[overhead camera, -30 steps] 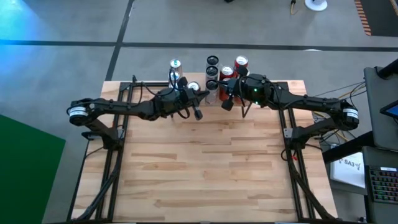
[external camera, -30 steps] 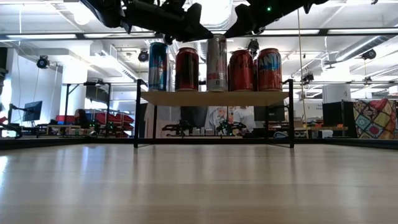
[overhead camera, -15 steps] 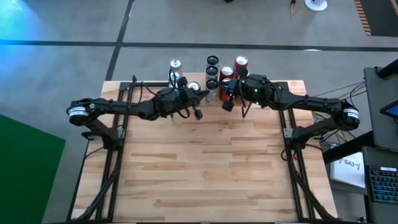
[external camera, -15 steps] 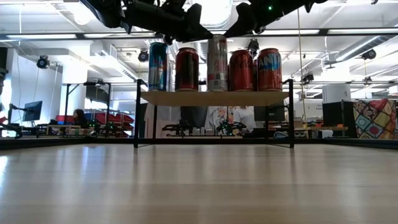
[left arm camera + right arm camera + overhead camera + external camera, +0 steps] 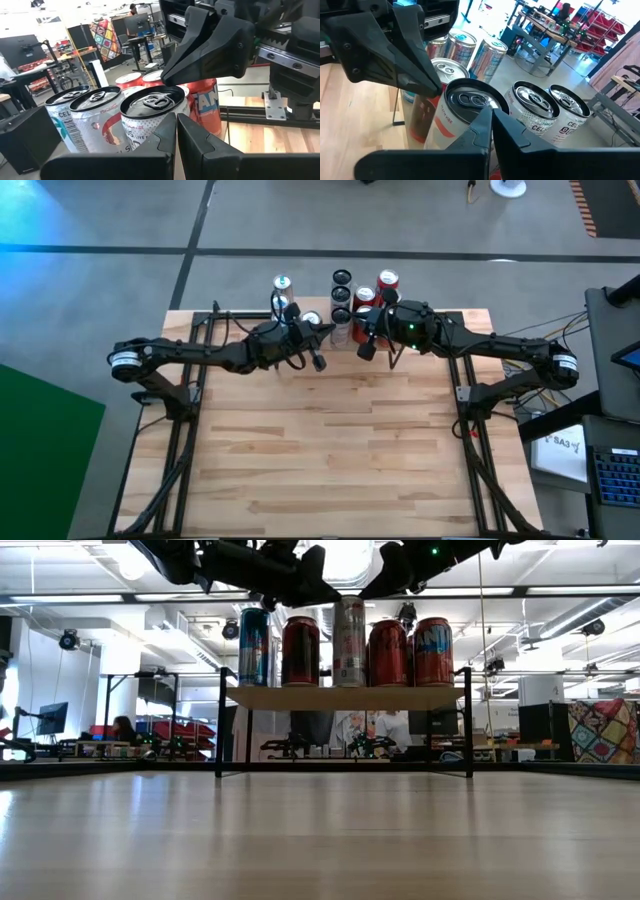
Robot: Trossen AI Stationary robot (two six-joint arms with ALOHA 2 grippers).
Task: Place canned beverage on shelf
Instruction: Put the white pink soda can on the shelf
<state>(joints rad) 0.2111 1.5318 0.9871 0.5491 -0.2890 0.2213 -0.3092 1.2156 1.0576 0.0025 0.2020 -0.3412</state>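
Standing in a row on the shelf [image 5: 345, 697], a pale plank on thin black legs at the slatted table's [image 5: 330, 450] far edge, are glossy cylindrical cans [image 5: 345, 642], blue, red, silver; one reads "CEL". Left gripper [image 5: 316, 361] and right gripper [image 5: 364, 348] hover above, both pinched narrow, holding nothing.

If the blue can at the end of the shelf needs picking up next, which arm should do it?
The left arm. The left fingers hover by the silver can, nearer the blue can at the left end of the shelf. The right fingers hover by the red cans, farther away.
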